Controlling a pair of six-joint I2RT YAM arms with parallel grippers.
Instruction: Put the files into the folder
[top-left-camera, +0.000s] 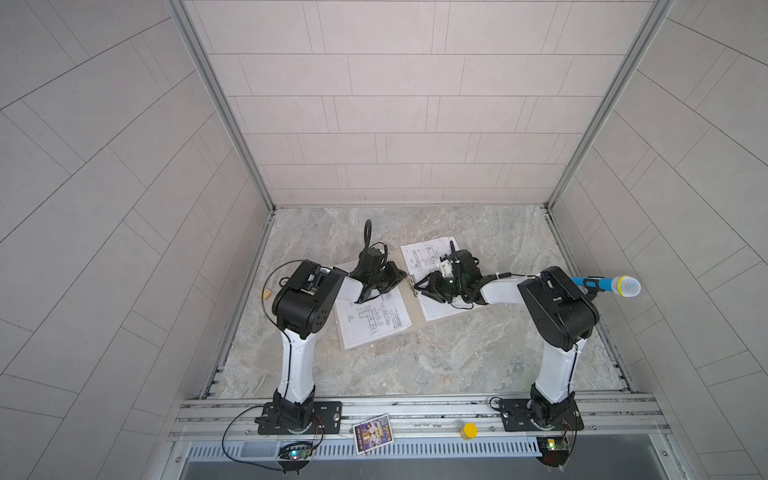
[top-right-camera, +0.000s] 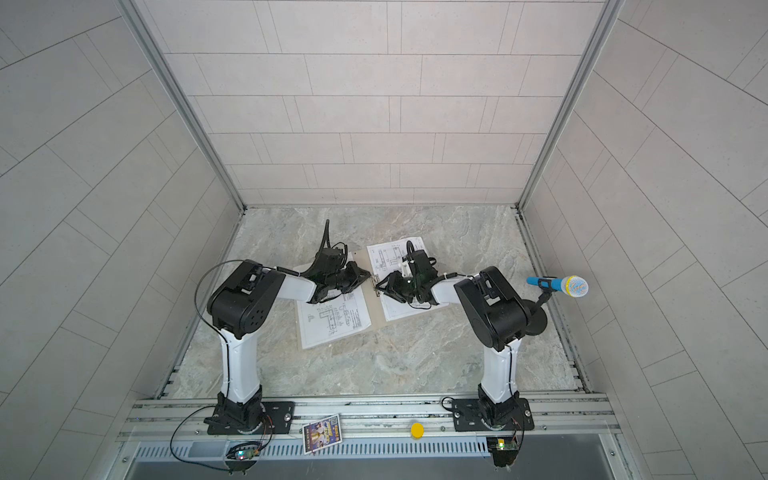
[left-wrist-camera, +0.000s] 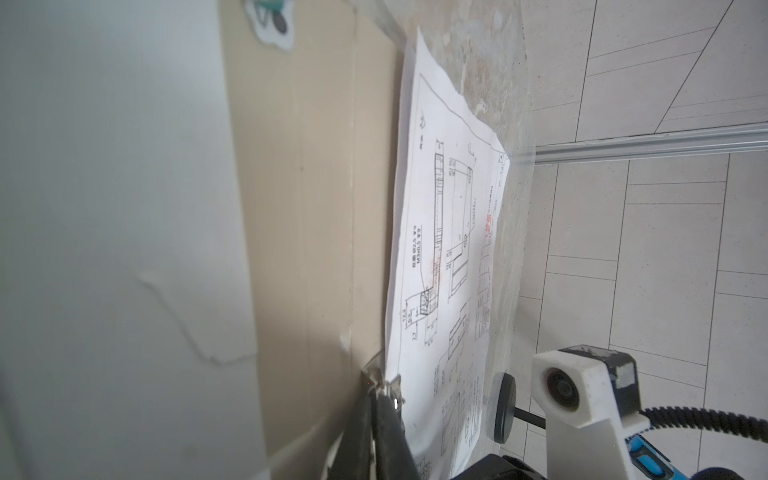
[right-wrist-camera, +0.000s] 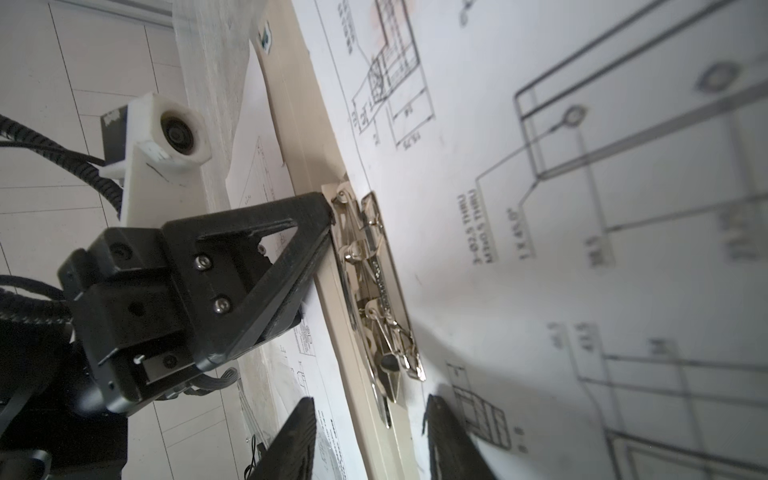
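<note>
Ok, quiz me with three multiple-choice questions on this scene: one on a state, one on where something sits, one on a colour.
1. How does the tan cardboard folder lie?
A closed; B standing upright; C open flat.
2. Where is the small yellow plastic cylinder?
A on the folder; B on the front aluminium rail; C on the back wall.
3. What colour is the microphone's handle?
A red; B blue; C green.

Answers:
1. C: its flaps lie spread, with the silver metal clip exposed.
2. B: it sits on the rail between the arm bases.
3. B: the handle shows blue in both top views.
</note>
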